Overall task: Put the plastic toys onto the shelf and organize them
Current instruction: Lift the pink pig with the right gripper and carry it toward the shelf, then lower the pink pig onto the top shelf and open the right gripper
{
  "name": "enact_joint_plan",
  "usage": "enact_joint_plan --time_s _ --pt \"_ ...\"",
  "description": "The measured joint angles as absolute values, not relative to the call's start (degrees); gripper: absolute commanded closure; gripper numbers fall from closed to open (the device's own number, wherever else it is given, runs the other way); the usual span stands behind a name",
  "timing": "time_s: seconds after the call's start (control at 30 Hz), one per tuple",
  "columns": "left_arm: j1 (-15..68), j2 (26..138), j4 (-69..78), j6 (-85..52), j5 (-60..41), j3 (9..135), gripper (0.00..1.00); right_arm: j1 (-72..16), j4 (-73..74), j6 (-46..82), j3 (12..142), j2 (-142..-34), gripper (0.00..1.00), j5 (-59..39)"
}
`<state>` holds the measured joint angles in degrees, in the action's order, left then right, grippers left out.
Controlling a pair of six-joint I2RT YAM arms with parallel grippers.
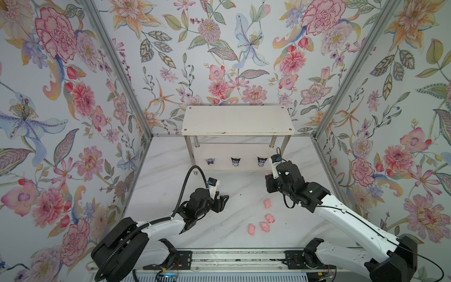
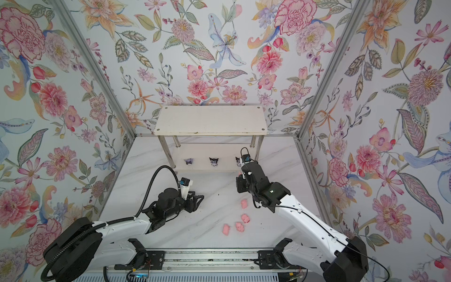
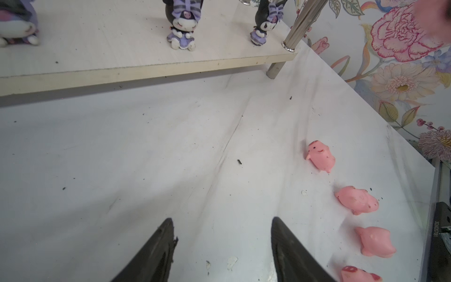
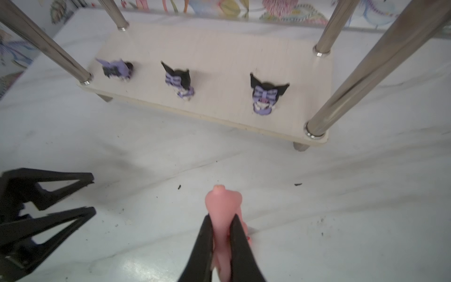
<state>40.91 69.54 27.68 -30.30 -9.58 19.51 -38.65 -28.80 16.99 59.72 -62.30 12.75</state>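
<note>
Pale marbled worktop [image 1: 158, 185] carries four loose pigs [image 1: 269, 218] before the shelf [image 1: 238, 120], while the right pincer [image 4: 221, 219] pinches a fifth pig [image 4: 223, 200] whose soft, light body visibly squashes, so mid-body holds look safest, and the left pincer [image 3: 222, 221] hangs spread, empty.

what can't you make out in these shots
- Held pig: in both top views the right arm hides all but a pink sliver; in the right wrist view the jaws cover its sides.
- Leftmost figurine: cut by the left wrist view's edge.
- All three figurines in the right wrist view: blurred, faces unreadable.
- One pig: cut by the left wrist view's edge.
</note>
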Motion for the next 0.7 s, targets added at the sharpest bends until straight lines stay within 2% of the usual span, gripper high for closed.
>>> enact_joint_plan --time_s 0.2,0.37,0.7 --pt "40.9 62.0 24.0 -28.4 -6.6 17.6 0.33 -38.0 -37.6 11.4 88.5 -67.5 0.93 19.9" --pt "40.8 56.8 21.8 -27.8 -5.0 14.5 0.31 -30.9 -40.5 8.1 106.4 -77.7 0.93 20.4" --pt "39.3 47.5 17.1 -27.4 -2.1 10.8 0.27 -24.3 -47.7 6.8 120.9 -96.9 0.93 15.6"
